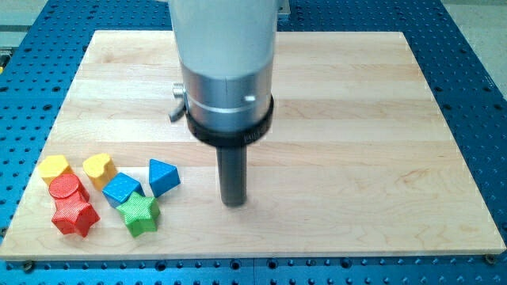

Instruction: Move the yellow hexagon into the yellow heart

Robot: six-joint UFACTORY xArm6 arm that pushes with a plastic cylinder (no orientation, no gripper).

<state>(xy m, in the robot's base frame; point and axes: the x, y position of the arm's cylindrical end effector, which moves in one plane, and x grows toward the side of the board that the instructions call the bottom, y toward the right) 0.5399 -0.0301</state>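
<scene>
The yellow hexagon (pixel 55 167) lies at the view's far left on the wooden board. The yellow heart (pixel 99 168) sits just to its right, a small gap between them. My tip (pixel 234 203) rests on the board well to the right of both, right of the whole block cluster. The rod hangs from a wide white and silver arm body that fills the top centre of the view.
A red cylinder (pixel 68 190) and a red star (pixel 75 215) lie below the hexagon. A blue cube (pixel 122 190), a blue triangle (pixel 163 176) and a green star (pixel 139 214) lie right of the heart. The board's left edge (pixel 32 190) is close to the hexagon.
</scene>
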